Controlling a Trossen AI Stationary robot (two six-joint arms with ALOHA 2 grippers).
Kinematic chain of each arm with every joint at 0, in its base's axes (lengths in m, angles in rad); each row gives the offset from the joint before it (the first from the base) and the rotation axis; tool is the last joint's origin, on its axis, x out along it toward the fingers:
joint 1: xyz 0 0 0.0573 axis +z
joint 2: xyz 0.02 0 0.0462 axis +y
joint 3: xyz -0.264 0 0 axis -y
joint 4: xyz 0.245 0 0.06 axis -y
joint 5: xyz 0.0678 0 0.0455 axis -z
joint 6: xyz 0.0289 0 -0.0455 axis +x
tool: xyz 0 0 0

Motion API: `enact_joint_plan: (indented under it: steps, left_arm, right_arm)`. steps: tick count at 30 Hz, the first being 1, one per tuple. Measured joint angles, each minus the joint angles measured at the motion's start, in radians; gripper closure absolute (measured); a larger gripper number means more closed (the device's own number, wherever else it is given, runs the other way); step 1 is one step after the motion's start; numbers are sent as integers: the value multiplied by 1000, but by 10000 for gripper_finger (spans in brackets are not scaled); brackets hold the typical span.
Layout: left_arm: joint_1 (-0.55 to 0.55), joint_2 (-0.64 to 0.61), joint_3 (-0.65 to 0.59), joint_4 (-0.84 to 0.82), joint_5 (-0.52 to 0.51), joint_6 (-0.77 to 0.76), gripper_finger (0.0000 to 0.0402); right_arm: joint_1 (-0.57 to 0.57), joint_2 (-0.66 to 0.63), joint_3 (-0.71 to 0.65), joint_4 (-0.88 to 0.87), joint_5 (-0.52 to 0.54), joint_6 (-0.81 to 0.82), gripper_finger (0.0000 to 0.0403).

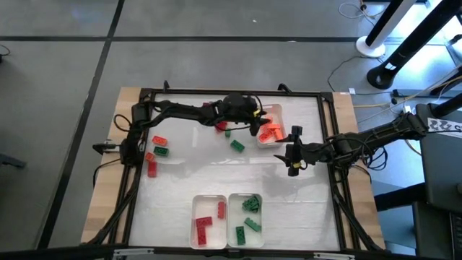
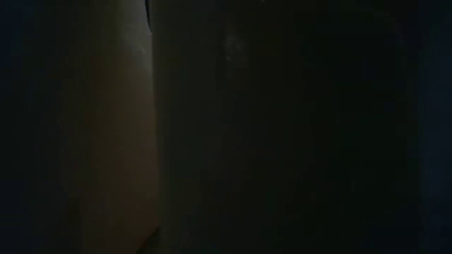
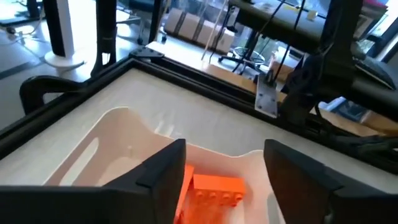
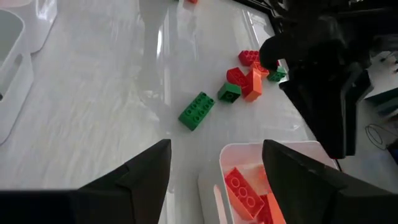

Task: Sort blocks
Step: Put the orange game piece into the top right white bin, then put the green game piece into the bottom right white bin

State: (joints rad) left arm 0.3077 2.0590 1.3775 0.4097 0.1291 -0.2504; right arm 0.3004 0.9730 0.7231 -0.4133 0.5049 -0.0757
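My left gripper [image 1: 261, 124] [image 3: 224, 168] hangs open over a white tray [image 1: 273, 115] [image 3: 118, 137] at the table's far side. Orange blocks [image 1: 271, 132] lie in that tray; one [image 3: 216, 188] shows below and between the left fingers. My right gripper [image 1: 287, 152] [image 4: 217, 168] waits open just right of this tray, holding nothing. Loose blocks lie on the table: a green one [image 1: 237, 145] [image 4: 197, 111], a red, orange and green cluster [image 1: 222, 128] [image 4: 247, 78], and several more at the left [image 1: 157, 150].
Two white trays stand at the near edge, one with red blocks [image 1: 206, 220] and one with green blocks [image 1: 247, 215]. A black frame [image 1: 231, 92] runs round the white table top. The low view is dark and shows nothing.
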Motion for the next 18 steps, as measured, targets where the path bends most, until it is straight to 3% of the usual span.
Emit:
enact_joint_plan:
  steps: [8,13,18]
  left_arm:
    - [4,-29,1,-112,3,0,169]
    - [26,-146,1,-387,22,58,175]
    - [44,-286,1,-714,22,104,183]
  right_arm:
    - [0,23,0,62,1,44,150]
    - [-52,119,1,187,-36,46,150]
    - [-165,262,1,338,-198,46,150]
